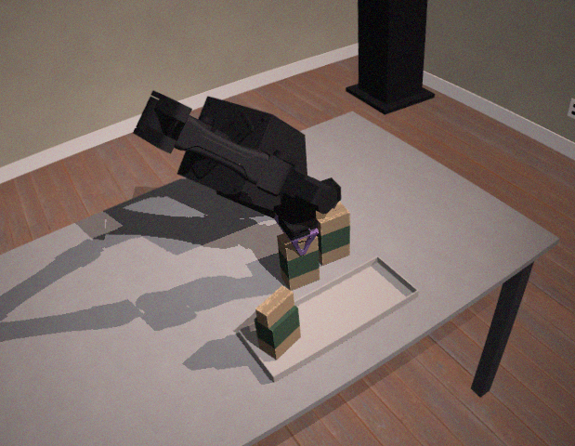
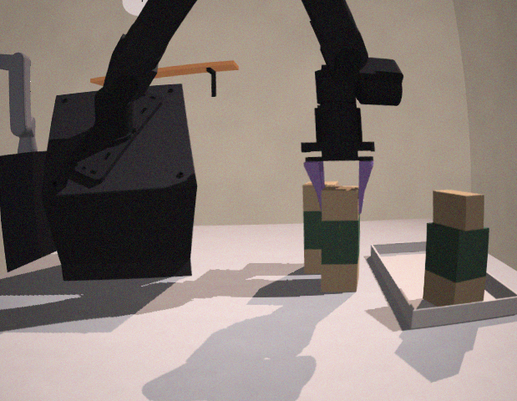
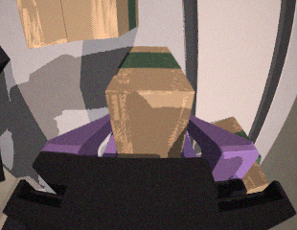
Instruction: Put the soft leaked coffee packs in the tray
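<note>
Middle pack (image 2: 339, 241), jaws half-shut, gripping top

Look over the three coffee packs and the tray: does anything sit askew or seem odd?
The tray pack's green middle juts out of line with its tan ends. One pack stands upright inside the tray; the gripper squeezes the front pack, upright beside the third.

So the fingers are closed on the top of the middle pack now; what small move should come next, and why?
Probably a short hold to judge the squeeze. The gripper is shut on the middle pack, its purple fingers pressing the two sides near the top. The pack stands on the table beside another pack; a third stands in the tray. If soft, lift it; if firm, release.
</note>
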